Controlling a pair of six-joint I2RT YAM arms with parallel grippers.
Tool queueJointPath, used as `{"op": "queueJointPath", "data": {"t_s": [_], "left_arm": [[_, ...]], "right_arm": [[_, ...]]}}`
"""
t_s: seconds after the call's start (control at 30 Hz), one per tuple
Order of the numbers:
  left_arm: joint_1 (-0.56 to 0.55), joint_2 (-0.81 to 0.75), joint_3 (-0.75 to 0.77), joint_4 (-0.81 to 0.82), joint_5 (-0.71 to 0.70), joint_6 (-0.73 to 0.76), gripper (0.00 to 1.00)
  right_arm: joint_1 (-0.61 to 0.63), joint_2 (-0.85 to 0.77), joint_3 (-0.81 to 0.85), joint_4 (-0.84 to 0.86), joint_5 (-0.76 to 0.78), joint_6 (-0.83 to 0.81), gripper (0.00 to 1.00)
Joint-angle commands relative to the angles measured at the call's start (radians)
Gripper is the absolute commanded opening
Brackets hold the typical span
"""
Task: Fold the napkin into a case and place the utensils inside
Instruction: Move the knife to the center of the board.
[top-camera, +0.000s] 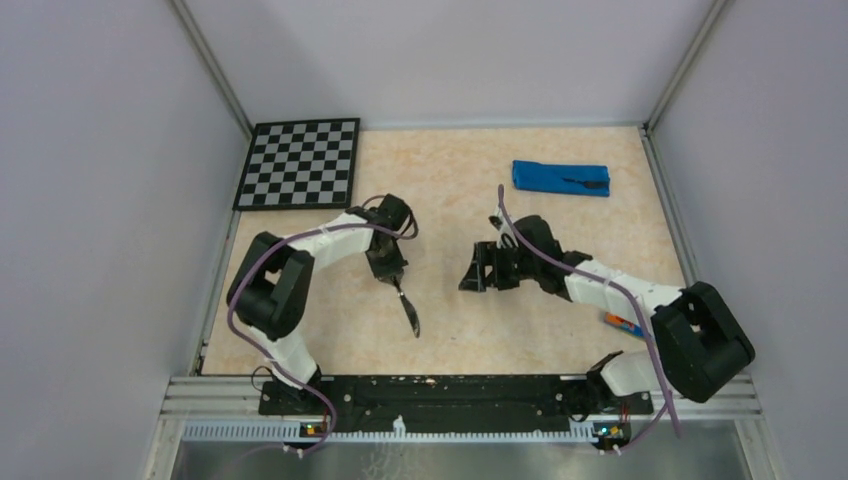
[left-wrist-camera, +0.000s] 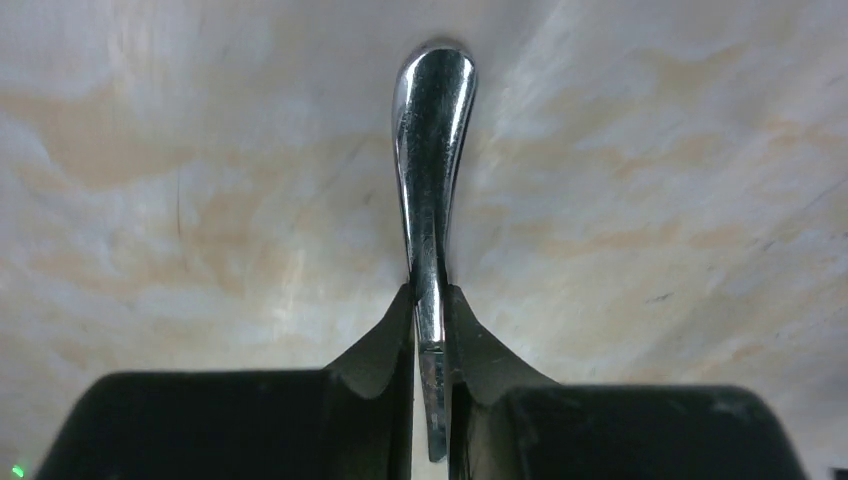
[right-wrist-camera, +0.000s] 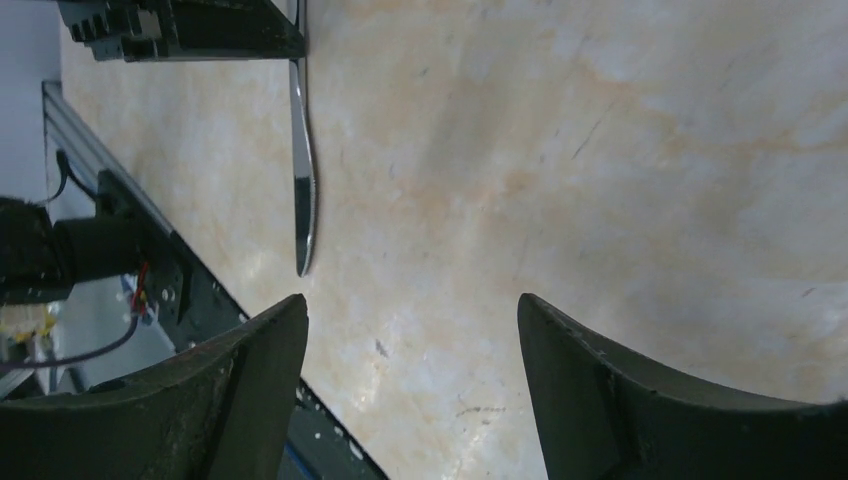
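The napkin lies folded into a narrow blue case (top-camera: 560, 178) at the far right of the table. A thin dark fork (top-camera: 585, 183) shows at its right end. My left gripper (top-camera: 393, 278) (left-wrist-camera: 430, 300) is shut on the shiny grey knife (top-camera: 407, 308) (left-wrist-camera: 432, 140). The knife's rounded handle sticks out beyond the fingertips, just over the table. In the right wrist view the same knife (right-wrist-camera: 303, 170) hangs from the left gripper's fingers (right-wrist-camera: 180, 25). My right gripper (top-camera: 472, 275) (right-wrist-camera: 412, 310) stands open over bare table with nothing between its fingers.
A black-and-white checkerboard (top-camera: 300, 163) lies at the back left. A small orange and blue object (top-camera: 622, 322) sits beside the right arm. Walls close in the table's back and sides; the black base rail (top-camera: 440, 392) runs along the near edge.
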Motion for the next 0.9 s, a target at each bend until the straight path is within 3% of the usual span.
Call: {"op": "queueJointPath", "data": {"t_s": [0.0, 0.1, 0.37, 0.57, 0.6, 0.67, 0.7, 0.77, 0.87], "left_arm": [[0.006, -0.099, -0.145, 0.01, 0.206, -0.304, 0.0], [0.007, -0.127, -0.149, 0.006, 0.208, -0.334, 0.0], [0.01, -0.18, -0.243, 0.092, 0.267, -0.405, 0.0], [0.011, -0.241, -0.213, 0.014, 0.224, -0.442, 0.0], [0.012, -0.25, -0.202, -0.014, 0.215, -0.45, 0.09], [0.011, -0.25, -0.165, -0.083, 0.203, -0.468, 0.5], [0.009, -0.241, -0.139, -0.125, 0.197, -0.476, 0.62], [0.008, -0.209, -0.09, -0.191, 0.203, -0.479, 0.75], [0.008, -0.153, -0.057, -0.221, 0.245, -0.492, 0.8]], "right_arm": [[0.029, -0.092, -0.17, 0.301, -0.124, 0.118, 0.75], [0.038, -0.094, -0.266, 0.485, -0.171, 0.155, 0.76], [0.143, 0.094, -0.274, 0.598, -0.155, 0.164, 0.69], [0.163, 0.157, -0.246, 0.583, -0.114, 0.172, 0.63], [0.163, 0.155, -0.24, 0.57, -0.105, 0.163, 0.63], [0.163, 0.146, -0.231, 0.55, -0.088, 0.15, 0.63], [0.163, 0.14, -0.228, 0.541, -0.079, 0.145, 0.63], [0.163, 0.127, -0.226, 0.536, -0.067, 0.142, 0.63], [0.163, 0.11, -0.226, 0.531, -0.053, 0.144, 0.63]]}}
